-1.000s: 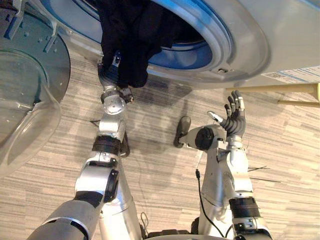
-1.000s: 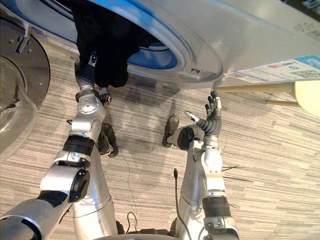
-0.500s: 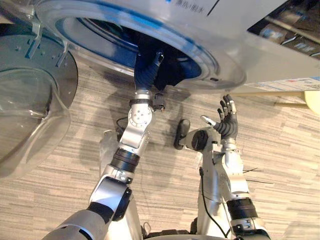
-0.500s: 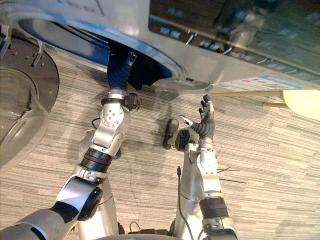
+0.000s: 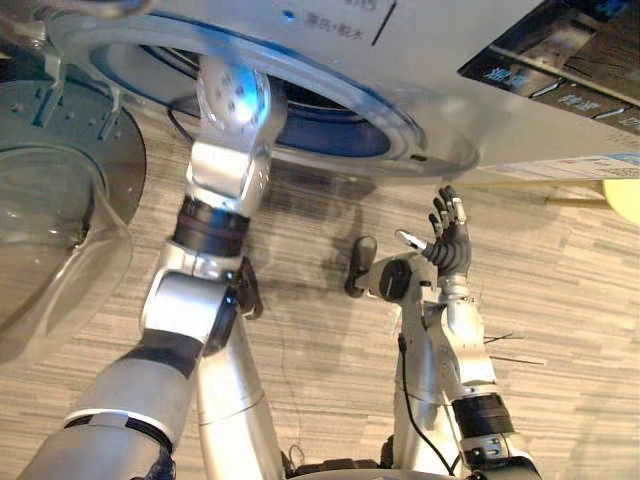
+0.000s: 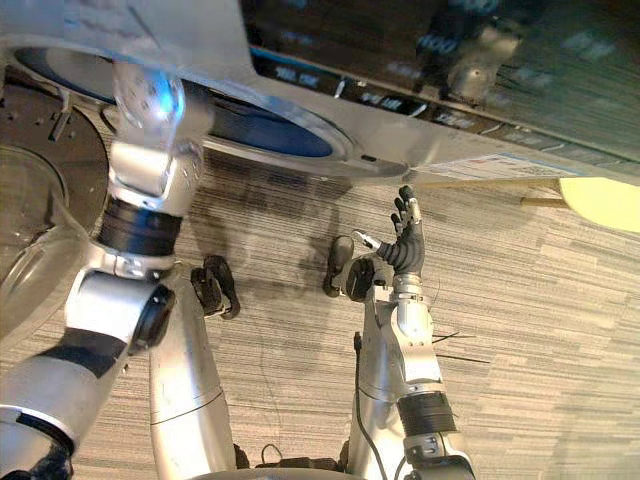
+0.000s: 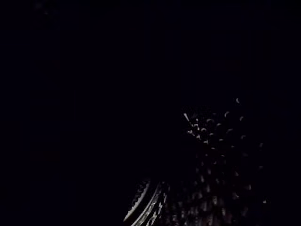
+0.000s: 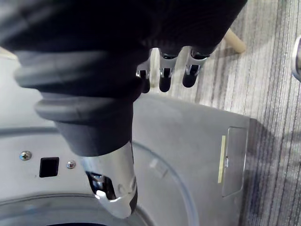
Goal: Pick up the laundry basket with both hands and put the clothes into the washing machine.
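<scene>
- The step in hand seems to be the loading of the clothes. The left arm [image 5: 222, 160] goes into the round opening [image 5: 330, 112] of the washing machine [image 5: 480, 90]. The left hand is hidden inside, so I cannot tell if its fingers are apart or closed on cloth.
- The clothes are probably deep in the drum [image 7: 216, 141] with that hand, but it is too dark there to be sure. For the same reason I cannot tell which way they point or how their long axis lies.
- The right hand [image 5: 447, 238] is raised near the machine's front, fingers straight and apart, holding nothing.
- The door [image 5: 50, 230] stands open at the robot's left.
- I judge the next move is to release the cloth well behind the rim, then draw the arm straight out so that nothing drags back.
</scene>
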`<state>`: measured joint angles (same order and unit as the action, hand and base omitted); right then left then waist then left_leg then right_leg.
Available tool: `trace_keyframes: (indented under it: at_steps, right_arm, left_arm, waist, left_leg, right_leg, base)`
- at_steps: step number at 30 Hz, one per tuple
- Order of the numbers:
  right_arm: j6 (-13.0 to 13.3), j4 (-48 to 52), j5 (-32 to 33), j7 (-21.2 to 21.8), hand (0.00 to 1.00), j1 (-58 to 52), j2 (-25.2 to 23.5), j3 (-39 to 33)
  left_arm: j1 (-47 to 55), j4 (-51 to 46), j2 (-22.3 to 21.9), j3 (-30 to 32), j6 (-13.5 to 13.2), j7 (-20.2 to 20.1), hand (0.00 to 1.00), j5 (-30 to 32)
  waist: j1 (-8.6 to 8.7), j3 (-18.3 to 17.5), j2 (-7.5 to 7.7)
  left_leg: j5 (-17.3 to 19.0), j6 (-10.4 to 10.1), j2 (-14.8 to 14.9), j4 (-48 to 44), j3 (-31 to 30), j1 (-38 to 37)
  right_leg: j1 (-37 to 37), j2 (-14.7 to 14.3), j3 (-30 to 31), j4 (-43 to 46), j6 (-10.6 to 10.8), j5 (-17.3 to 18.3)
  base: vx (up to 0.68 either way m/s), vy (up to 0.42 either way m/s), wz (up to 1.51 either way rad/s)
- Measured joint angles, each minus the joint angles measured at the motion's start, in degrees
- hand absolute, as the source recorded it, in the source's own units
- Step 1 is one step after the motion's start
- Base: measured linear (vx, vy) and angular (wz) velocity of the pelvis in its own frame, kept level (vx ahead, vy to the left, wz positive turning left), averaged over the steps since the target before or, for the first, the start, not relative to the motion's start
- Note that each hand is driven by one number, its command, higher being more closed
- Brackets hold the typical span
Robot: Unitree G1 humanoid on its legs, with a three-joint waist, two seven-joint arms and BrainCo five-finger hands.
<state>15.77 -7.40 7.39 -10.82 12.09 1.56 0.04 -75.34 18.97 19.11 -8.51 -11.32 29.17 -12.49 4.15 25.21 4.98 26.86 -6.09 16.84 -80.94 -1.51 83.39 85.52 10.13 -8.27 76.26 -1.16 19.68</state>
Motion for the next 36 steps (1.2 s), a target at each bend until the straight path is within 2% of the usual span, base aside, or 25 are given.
trace_keyframes:
  at_steps: [2, 3, 4, 5, 7, 11, 13, 17, 22, 26, 27, 31, 33, 36]
  right_arm:
    - [0.03, 0.01, 0.14, 0.25, 0.00, -0.03, 0.00, -0.06]
    - [0.07, 0.14, 0.56, 0.96, 0.00, -0.04, 0.00, -0.33]
    - [0.09, 0.27, 0.70, 1.12, 0.00, -0.02, 0.00, -0.48]
    - [0.18, 1.06, 1.04, 1.37, 0.00, -0.05, -0.01, -0.64]
    - [0.88, 2.30, 1.14, 3.10, 0.00, 0.04, 0.00, -1.25]
    - [0.86, 2.29, 2.54, 4.86, 0.00, 0.13, 0.05, -1.83]
    - [0.57, 2.29, 3.85, 6.07, 0.00, 0.10, 0.16, -2.10]
    - [-0.16, 2.29, 5.53, 7.41, 0.00, 0.06, 0.65, -2.00]
    - [-0.17, 3.19, 8.13, 8.33, 0.00, -0.35, 1.13, -2.04]
    - [-0.15, 3.36, 9.00, 8.34, 0.00, -0.79, 1.12, -2.08]
    - [-0.14, 3.37, 8.91, 8.31, 0.00, -0.79, 1.07, -1.98]
    - [-0.11, 3.38, 7.37, 8.01, 0.00, -0.79, 1.03, -1.88]
    - [-0.16, 3.31, 6.02, 7.25, 0.00, -0.91, 0.93, -1.74]
    - [-0.66, 3.09, 3.90, 6.95, 0.00, -1.55, 0.80, -1.73]
  left_arm:
    - [-1.17, 1.52, 1.77, -1.31, 0.99, 0.11, 1.00, 3.37]
    - [-2.23, 2.93, 3.16, -3.27, 2.33, -0.11, 0.00, 7.19]
    - [-2.65, 3.62, 3.67, -3.83, 3.32, -0.50, 0.00, 11.21]
    - [-3.19, 4.61, 4.62, -5.13, 5.17, -1.73, 0.00, 18.41]
    - [-4.93, 9.55, 4.45, -6.09, 8.21, -6.33, 0.00, 28.46]
    - [-6.01, 17.61, 3.12, -6.07, 12.35, -12.56, 0.00, 35.42]
    - [-5.99, 20.44, 2.96, -6.07, 14.44, -17.39, 0.00, 37.99]
    - [-6.02, 20.37, 4.04, -5.94, 14.84, -20.46, 0.00, 38.04]
    - [-6.25, 18.80, 7.10, -7.41, 14.43, -20.42, 0.00, 39.81]
    - [-5.72, 13.49, 10.27, -6.64, 14.10, -20.05, 0.00, 39.86]
    - [-4.34, 10.22, 11.44, -4.69, 13.04, -19.38, 0.00, 38.52]
    - [2.92, 3.13, 11.41, 1.11, 10.57, -16.49, 0.00, 30.29]
    - [9.77, -0.66, 10.19, 3.34, 8.71, -15.94, 0.00, 25.60]
    - [20.47, -3.78, 5.82, 8.45, 7.53, -14.12, 0.00, 20.91]
  waist:
    - [0.17, 0.00, 0.00]
    - [0.21, 0.00, 0.00]
    - [0.14, 0.00, 0.00]
    - [-0.02, 0.00, 0.00]
    - [-0.26, 0.00, 0.00]
    - [-0.08, 0.00, 0.00]
    - [-0.14, 0.00, 0.00]
    - [-0.25, 0.00, 0.00]
    - [-0.25, 0.00, 0.00]
    - [-0.54, 0.00, 0.00]
    - [-0.65, 0.00, 0.00]
    - [-1.37, -0.01, -0.01]
    - [-1.76, -0.02, -0.02]
    - [-1.97, -0.09, -0.08]
  left_leg:
    - [0.01, 0.03, 0.17, 0.13, 0.10, 0.06]
    - [0.02, 0.05, 0.16, 0.11, 0.04, 0.12]
    - [0.02, 0.05, 0.16, 0.10, 0.01, 0.15]
    - [0.03, 0.05, 0.17, 0.03, -0.07, 0.19]
    - [0.03, 0.06, 0.15, -0.43, -0.44, 0.46]
    - [0.12, 0.20, 0.05, -1.91, -1.41, 1.52]
    - [0.11, 0.20, -0.09, -2.46, -1.64, 2.00]
    - [0.07, 0.13, -0.64, -2.54, -1.87, 2.23]
    - [-0.42, 0.30, -1.10, -3.03, -2.81, 3.15]
    - [-0.60, 0.26, -1.80, -3.02, -3.00, 3.17]
    - [-0.68, 0.29, -1.81, -2.99, -2.97, 3.12]
    - [-1.28, 0.16, -1.89, -2.15, -2.79, 2.63]
    - [-1.75, -0.22, -1.88, -0.99, -2.88, 1.41]
    - [-2.37, -0.65, -1.90, 1.30, -2.93, -1.37]
  right_leg:
    - [0.01, -0.09, -0.06, -0.37, 0.04, -0.24]
    - [0.02, -0.08, -0.11, -0.35, 0.04, -0.24]
    - [0.03, -0.07, -0.15, -0.32, 0.03, -0.24]
    - [0.02, -0.06, -0.20, -0.23, 0.03, -0.24]
    - [0.01, 0.01, -0.38, 0.15, 0.04, -0.22]
    - [0.24, 0.16, -0.83, 1.29, 0.02, -0.18]
    - [0.52, 0.51, -0.93, 2.01, 0.02, -0.12]
    - [0.72, 1.01, -0.94, 2.58, 0.03, 0.19]
    - [0.72, 1.55, -1.84, 3.08, -0.47, 0.27]
    - [0.72, 2.05, -1.77, 3.58, -0.65, 0.40]
    - [0.70, 2.04, -1.71, 3.56, -0.65, 0.40]
    - [0.44, 2.03, -1.64, 3.15, -0.65, 0.40]
    - [-0.71, 1.97, -2.02, 2.39, -0.67, 0.39]
    - [-3.57, 1.94, -2.72, 0.79, -0.86, 0.53]
  base:
    - [0.00, -0.007, -0.11]
    - [0.00, 0.000, 0.00]
    - [0.00, 0.000, 0.00]
    - [0.00, 0.000, 0.00]
    - [0.00, 0.000, 0.00]
    - [-0.01, -0.005, 0.01]
    - [-0.03, -0.028, 0.09]
    - [-0.02, -0.039, 0.09]
    - [0.01, -0.036, 0.06]
    - [0.01, -0.029, 0.10]
    - [0.00, -0.031, 0.01]
    - [0.00, -0.044, 0.03]
    - [0.00, -0.072, 0.06]
    - [0.01, -0.071, 0.09]
